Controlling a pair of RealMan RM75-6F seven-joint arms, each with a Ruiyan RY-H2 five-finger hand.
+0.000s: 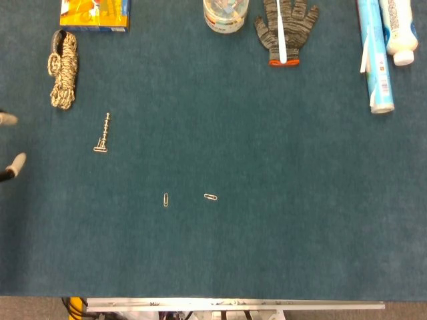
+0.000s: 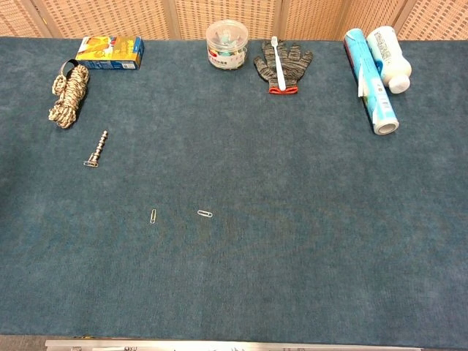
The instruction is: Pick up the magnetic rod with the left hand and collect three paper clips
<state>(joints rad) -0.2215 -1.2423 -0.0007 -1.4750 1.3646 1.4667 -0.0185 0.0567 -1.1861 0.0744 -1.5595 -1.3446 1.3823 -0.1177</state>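
The magnetic rod [image 1: 103, 132] [image 2: 97, 147] lies on the blue cloth at the left, with what looks like a paper clip [image 1: 100, 149] stuck to its near end. Two loose paper clips [image 1: 165, 199] [image 1: 211, 197] rest near the middle; the chest view shows them too [image 2: 153, 216] [image 2: 205, 213]. Of my left hand [image 1: 13, 164] only two fingertips show, at the left edge of the head view. They are spread apart, hold nothing, and sit well left of the rod. The chest view does not show this hand. My right hand appears in neither view.
A coiled rope [image 1: 63, 70] and a yellow box [image 1: 95, 13] sit at the back left. Along the back are a clear jar [image 1: 225, 13], a grey glove [image 1: 285, 30] with a toothbrush on it, a blue tube [image 1: 373, 53] and a white bottle [image 1: 399, 30].
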